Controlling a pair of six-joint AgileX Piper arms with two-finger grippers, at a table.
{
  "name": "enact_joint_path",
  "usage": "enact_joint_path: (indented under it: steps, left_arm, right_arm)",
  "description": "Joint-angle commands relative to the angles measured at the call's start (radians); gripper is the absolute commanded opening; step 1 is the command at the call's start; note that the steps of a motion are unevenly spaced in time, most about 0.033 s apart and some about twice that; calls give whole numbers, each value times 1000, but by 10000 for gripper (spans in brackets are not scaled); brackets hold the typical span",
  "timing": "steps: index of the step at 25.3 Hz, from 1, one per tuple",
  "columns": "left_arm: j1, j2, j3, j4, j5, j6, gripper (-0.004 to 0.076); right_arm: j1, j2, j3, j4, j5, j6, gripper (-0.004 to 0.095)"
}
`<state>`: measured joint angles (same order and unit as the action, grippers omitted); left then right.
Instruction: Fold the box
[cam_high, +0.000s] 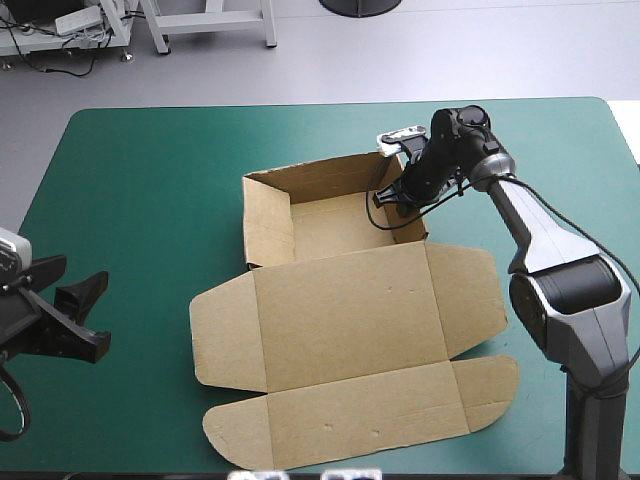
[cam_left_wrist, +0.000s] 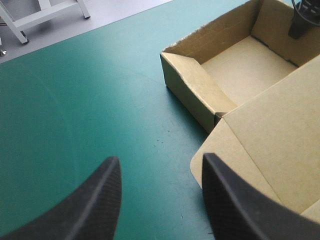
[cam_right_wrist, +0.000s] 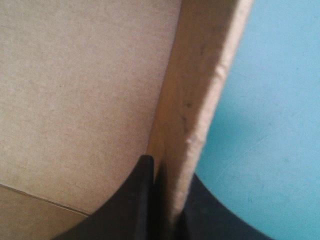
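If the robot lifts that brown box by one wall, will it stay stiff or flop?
Probably light: the box is thin board. Its raised walls stand straight, so likely stiffish there, where the right gripper pinches one. The flat lid hangs on a crease, so it would probably droop.

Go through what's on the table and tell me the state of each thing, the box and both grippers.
box: open tray, walls raised, lid and its flaps flat on the table.
right gripper: shut on the box, clamping the tray's right wall.
left gripper: open, holding nothing, apart from the box.
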<state>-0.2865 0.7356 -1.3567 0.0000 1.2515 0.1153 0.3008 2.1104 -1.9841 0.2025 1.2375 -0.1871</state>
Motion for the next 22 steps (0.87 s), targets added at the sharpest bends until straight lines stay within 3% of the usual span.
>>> enact_joint_path:
  steps: [1,7,11,13,18,20,22]
  left_arm:
    - [-7,-23,20,-16,31,-11,358]
    - [-7,-67,64,-6,31,-11,356]
    - [-7,-79,64,23,31,-11,356]
    - [-7,-79,64,38,31,-11,356]
    - [-7,-79,64,44,31,-11,356]
    - [-7,-79,64,45,31,-11,356]
    - [-7,-79,64,45,31,-11,356]
  right_arm:
    - [-5,-58,-26,8,-8,4,-16]
    - [-5,-110,-108,-75,13,45,-20]
    - [-39,-219,-171,-232,13,64,-20]
    - [-112,-281,-173,-327,13,93,-20]
    - [-368,-380,-129,-290,13,96,-20]
    - [-471,-410,-61,-250,13,94,-20]
    - [-606,-432,72,-137,8,63,-20]
